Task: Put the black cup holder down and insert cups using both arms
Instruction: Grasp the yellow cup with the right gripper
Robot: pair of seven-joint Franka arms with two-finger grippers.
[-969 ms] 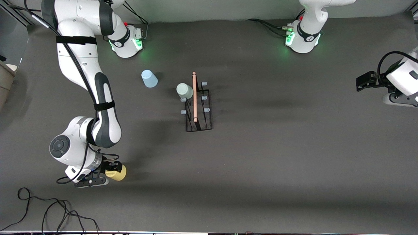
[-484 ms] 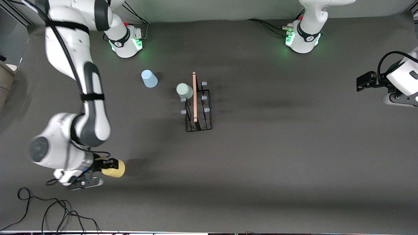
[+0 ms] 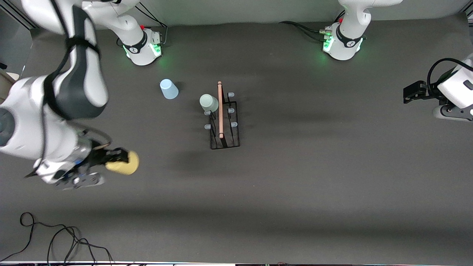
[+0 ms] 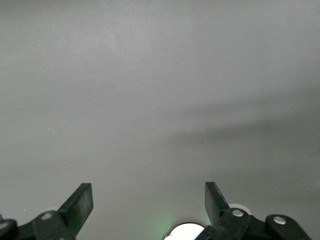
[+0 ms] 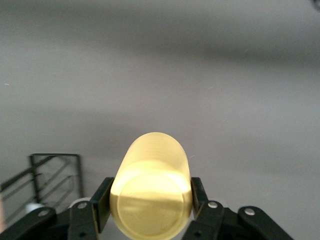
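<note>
The right tool point(image 3: 116, 159) grips the yellow cup point(image 3: 123, 163) upside down above the desk point(image 3: 314, 177), at eight o'clock from the rack point(image 3: 224, 123). The green cup point(image 3: 208, 102) sits on a rack peg; the blue cup point(image 3: 169, 89) stands at ten o'clock. The left tool point(image 4: 148, 202) waits, spread wide.

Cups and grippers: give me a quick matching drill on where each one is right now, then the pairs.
1. yellow cup
2. green cup
3. blue cup
4. left gripper

A. upside down on the table beside the rack
B. open, holding nothing
C. on a rack peg
D. gripped by the right gripper, above the table

Pairs: 1-D, 2-C, 3-A, 4-B
</note>
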